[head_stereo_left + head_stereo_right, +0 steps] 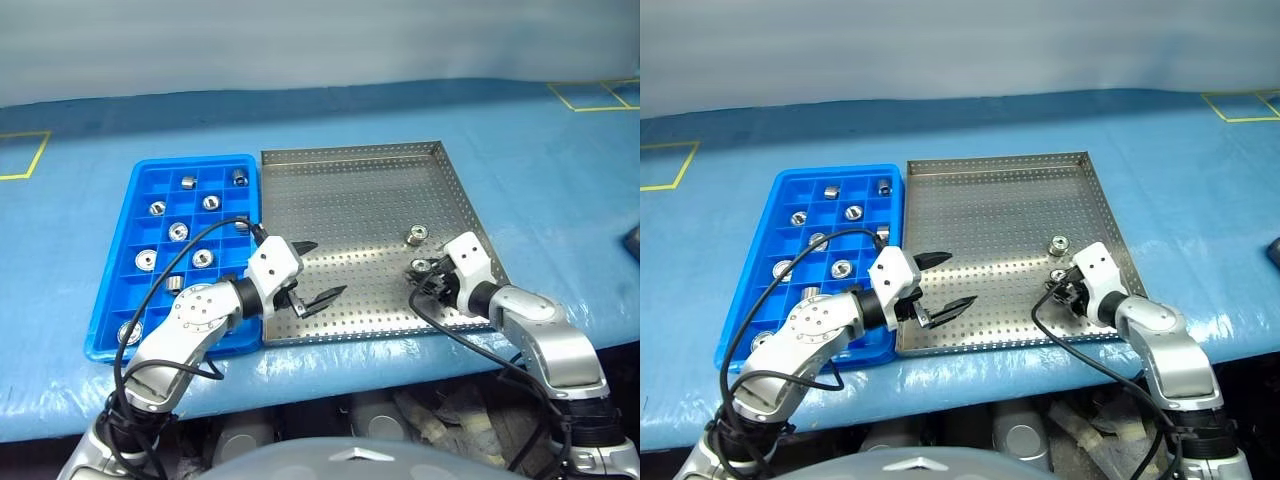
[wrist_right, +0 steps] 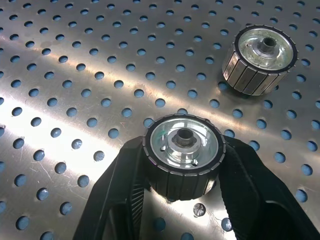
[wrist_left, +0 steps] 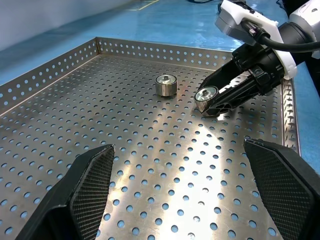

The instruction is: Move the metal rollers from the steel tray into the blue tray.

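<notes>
Here the right gripper [image 2: 182,172] pinches a roller [image 2: 183,156] near the steel tray [image 1: 352,158] rim.

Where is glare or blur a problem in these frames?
Left wrist view: a bright glare patch on the steel tray floor just below the right gripper and its metal roller; the left gripper's fingers are soft in the foreground. Right wrist view: streaky reflections across the perforated floor; held roller sharp. Head views: even light, no strong shadows.
</notes>
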